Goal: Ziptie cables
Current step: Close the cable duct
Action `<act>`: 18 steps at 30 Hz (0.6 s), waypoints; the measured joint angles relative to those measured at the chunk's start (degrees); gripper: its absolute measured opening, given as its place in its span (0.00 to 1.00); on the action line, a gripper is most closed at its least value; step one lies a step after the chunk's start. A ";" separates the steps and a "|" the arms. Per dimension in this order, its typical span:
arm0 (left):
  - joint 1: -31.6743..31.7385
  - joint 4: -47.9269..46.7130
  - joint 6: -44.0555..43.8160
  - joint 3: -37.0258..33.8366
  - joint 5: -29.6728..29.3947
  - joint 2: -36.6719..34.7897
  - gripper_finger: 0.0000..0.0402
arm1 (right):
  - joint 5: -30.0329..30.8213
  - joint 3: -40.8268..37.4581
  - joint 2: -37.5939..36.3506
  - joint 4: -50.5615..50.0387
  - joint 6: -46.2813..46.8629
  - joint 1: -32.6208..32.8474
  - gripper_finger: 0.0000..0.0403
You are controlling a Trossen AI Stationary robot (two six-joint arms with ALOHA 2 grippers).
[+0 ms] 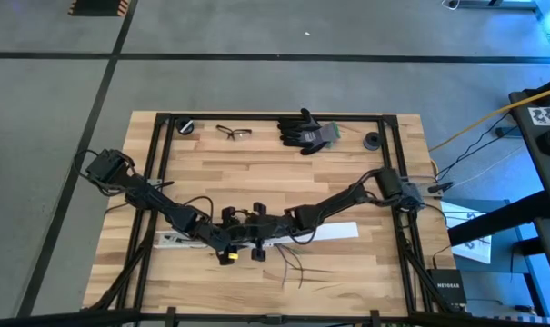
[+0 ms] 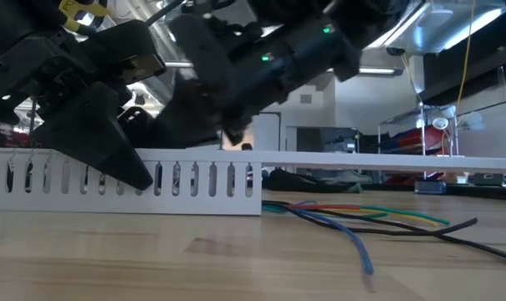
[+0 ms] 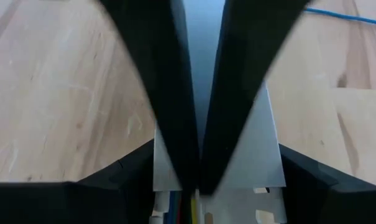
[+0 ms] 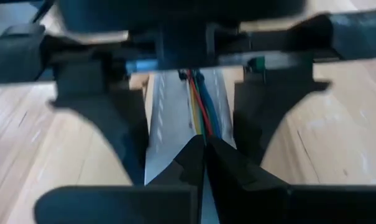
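A white slotted duct [image 1: 170,241] lies along the table's near middle, and a flat white strip [image 1: 334,232] runs on from it to the right. The cables [image 4: 197,106], thin coloured wires, run inside the duct's channel. Their loose ends [image 2: 361,221] splay on the wood near the front edge. My left gripper [image 1: 238,234] straddles the duct from the left. My right gripper [image 4: 203,146] comes from the right, shut, with its tips down in the channel between the left gripper's fingers. My left gripper has the duct between its two fingers [image 4: 122,137], one on each long side wall [image 3: 156,177]. The fingers slant down from the table's left and lie along the duct, which stays flat on the table. My right gripper's shut fingertips [image 3: 197,180] come down on the cables in the duct channel [image 4: 200,134], slanting from the table's right. The tips hide the contact, so I cannot tell whether they pinch the wires or only press on them.
Black gloves [image 1: 306,132], safety glasses [image 1: 234,133] and two small black round parts [image 1: 185,126] [image 1: 373,140] lie along the far edge. Black frame rails [image 1: 161,154] border the wooden top. A small yellow tag [image 1: 227,258] sits on my left gripper.
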 joint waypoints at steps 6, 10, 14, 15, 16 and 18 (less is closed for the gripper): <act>0.01 0.49 0.12 -0.08 -0.23 0.02 0.58 | -0.27 4.97 2.83 -0.56 -2.92 -0.20 0.01; -0.02 1.21 0.24 -0.11 0.03 0.10 0.58 | 0.43 6.79 0.63 -6.70 -7.37 -0.18 0.01; 0.17 1.89 -0.35 0.15 -0.59 0.08 0.58 | 4.49 7.02 -4.29 -15.96 -10.46 0.13 0.01; 0.17 1.75 -0.46 0.16 -0.64 0.08 0.59 | 5.72 6.74 -5.57 -17.45 -10.62 0.35 0.01; 0.17 1.39 -0.74 0.16 -0.48 0.08 0.60 | 7.10 6.63 -6.68 -18.83 -10.66 0.62 0.01; 0.70 1.07 -0.79 0.14 0.66 0.08 0.62 | 9.28 5.77 -8.31 -20.42 -10.57 1.40 0.01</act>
